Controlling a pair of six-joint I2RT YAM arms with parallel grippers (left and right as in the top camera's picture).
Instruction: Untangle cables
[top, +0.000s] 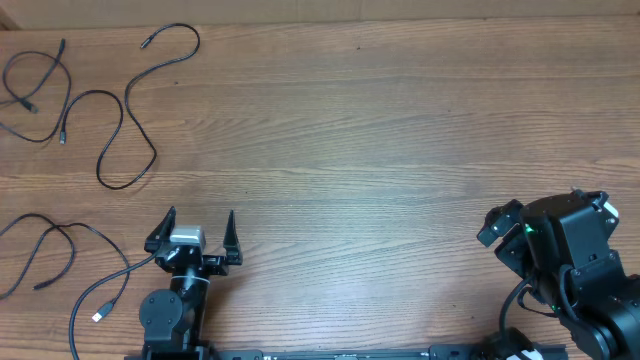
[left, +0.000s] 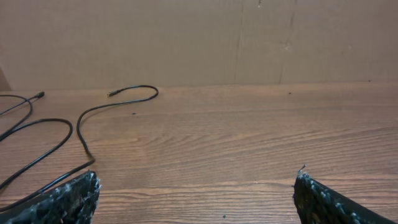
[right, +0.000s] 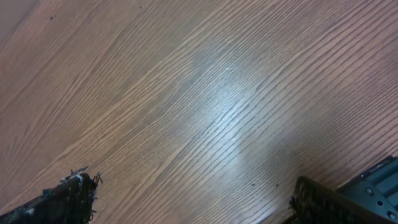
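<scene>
Three thin black cables lie apart on the left of the wooden table. A long S-shaped cable (top: 127, 110) snakes from the back toward the middle left, and it also shows in the left wrist view as the S-shaped cable (left: 83, 127). A second cable (top: 42, 85) loops at the far back-left corner. The third cable (top: 60, 240), with a silver plug tip (top: 99, 316), lies front left, beside my left arm. My left gripper (top: 200, 218) (left: 197, 186) is open over bare wood, right of the cables. My right gripper (top: 500, 238) (right: 193, 186) is open at the front right, far from them.
A plain brown wall (left: 199, 37) rises behind the table's far edge. The right arm's black body (top: 575, 260) fills the front right corner. The right wrist view holds only wood grain between its fingers (right: 68, 199).
</scene>
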